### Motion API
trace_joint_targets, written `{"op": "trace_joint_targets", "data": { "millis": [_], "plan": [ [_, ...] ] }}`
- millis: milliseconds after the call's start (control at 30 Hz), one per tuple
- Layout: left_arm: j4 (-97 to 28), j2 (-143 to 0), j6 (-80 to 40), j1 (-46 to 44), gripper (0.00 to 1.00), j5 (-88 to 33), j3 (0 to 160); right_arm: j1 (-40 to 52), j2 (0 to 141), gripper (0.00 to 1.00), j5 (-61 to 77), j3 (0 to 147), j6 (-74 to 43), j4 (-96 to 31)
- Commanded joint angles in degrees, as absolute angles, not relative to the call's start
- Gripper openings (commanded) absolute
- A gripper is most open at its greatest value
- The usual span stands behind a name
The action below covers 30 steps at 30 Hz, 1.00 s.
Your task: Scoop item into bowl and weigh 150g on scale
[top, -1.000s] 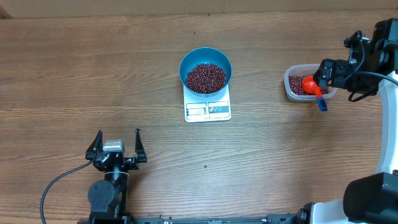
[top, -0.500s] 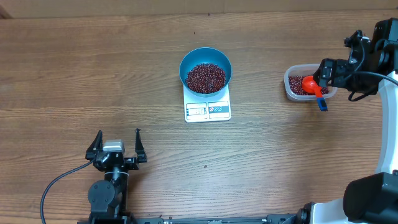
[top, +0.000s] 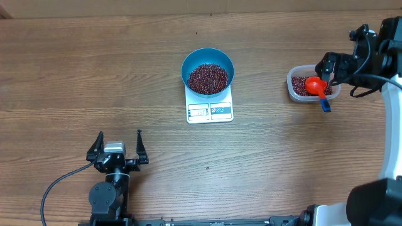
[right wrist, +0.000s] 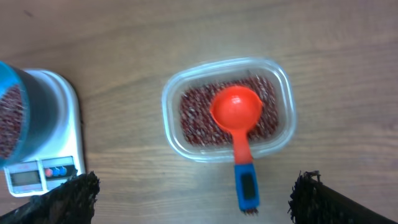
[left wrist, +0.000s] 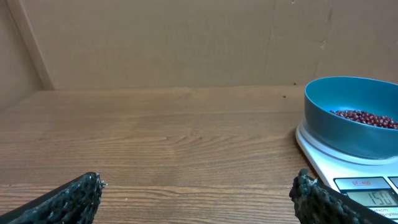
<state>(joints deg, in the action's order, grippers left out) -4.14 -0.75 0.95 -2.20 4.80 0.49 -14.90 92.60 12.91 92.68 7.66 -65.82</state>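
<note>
The blue bowl [top: 208,70] stands on the white scale [top: 210,111] at the table's middle, holding a heap of dark red beans [top: 208,78]. More beans [right wrist: 193,115] lie in a clear tub [right wrist: 281,93] at the right. A red scoop [right wrist: 236,109] rests on them, its blue handle [right wrist: 244,183] sticking out over the tub's rim. My right gripper [right wrist: 196,193] hovers open above the tub and scoop, touching neither. My left gripper [top: 118,147] stands open and empty near the front edge, well left of the scale. The left wrist view shows the bowl [left wrist: 348,134] at far right.
The scale's display [left wrist: 379,198] shows at the lower right of the left wrist view. A brown board wall [left wrist: 186,43] runs along the table's far edge. The right arm's body and cables [top: 370,59] hang at the right edge.
My right gripper has drawn slightly up and away from the tub, with the scoop left lying in it. The left arm has not moved.
</note>
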Motion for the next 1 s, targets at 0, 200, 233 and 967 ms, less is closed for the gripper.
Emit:
{"op": "trace_joint_targets", "data": {
  "millis": [0, 200, 233, 967],
  "plan": [
    [-4.0, -0.3, 0.2, -1.9, 1.00, 5.4, 0.3, -14.7, 86.1, 1.00, 18.1, 90.0, 7.1, -62.3],
    [-4.0, -0.3, 0.2, -1.9, 1.00, 5.4, 0.3, -14.7, 77.4, 1.00, 18.1, 81.5, 6.9, -54.1],
    [-4.0, -0.3, 0.2, -1.9, 1.00, 5.4, 0.3, -14.7, 75.7, 1.00, 18.2, 79.4, 6.9, -52.2],
    [-4.0, -0.3, 0.2, -1.9, 1.00, 5.4, 0.3, -14.3, 43.8, 1.00, 18.1, 40.4, 5.8, -17.7]
  ]
}}
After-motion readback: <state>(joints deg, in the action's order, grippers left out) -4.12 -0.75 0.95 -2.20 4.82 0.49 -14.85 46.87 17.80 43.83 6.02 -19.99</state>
